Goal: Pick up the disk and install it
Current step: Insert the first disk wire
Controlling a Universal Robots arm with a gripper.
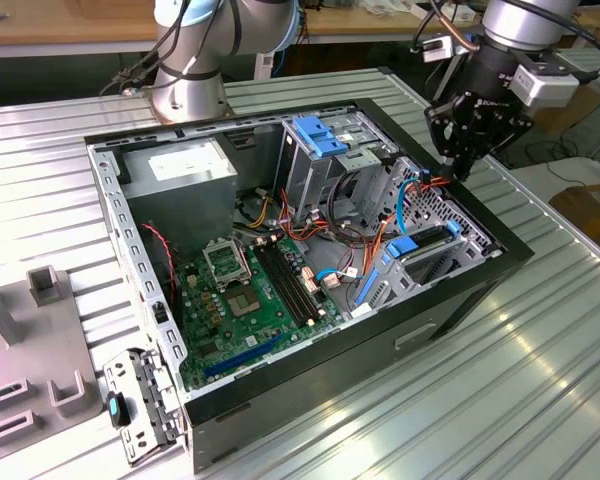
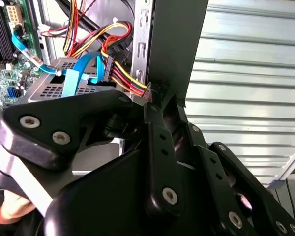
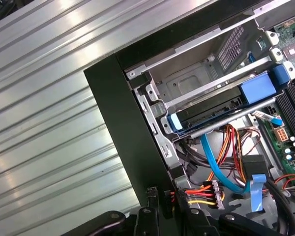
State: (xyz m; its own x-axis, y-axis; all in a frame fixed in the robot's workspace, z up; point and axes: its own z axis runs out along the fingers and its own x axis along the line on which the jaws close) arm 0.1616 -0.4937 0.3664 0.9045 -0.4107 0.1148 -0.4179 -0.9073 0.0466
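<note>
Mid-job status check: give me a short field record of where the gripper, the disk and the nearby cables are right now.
gripper: low over the case edge on the exterior view's right, beside the drive bay
disk: lying in the drive bay, blue rails at its ends, not held
nearest to gripper: red, orange and yellow wire bundle with its connector; contact cannot be told
data cable: light-blue flat cable running beside those wires
case: open, on the ribbed metal table
</note>
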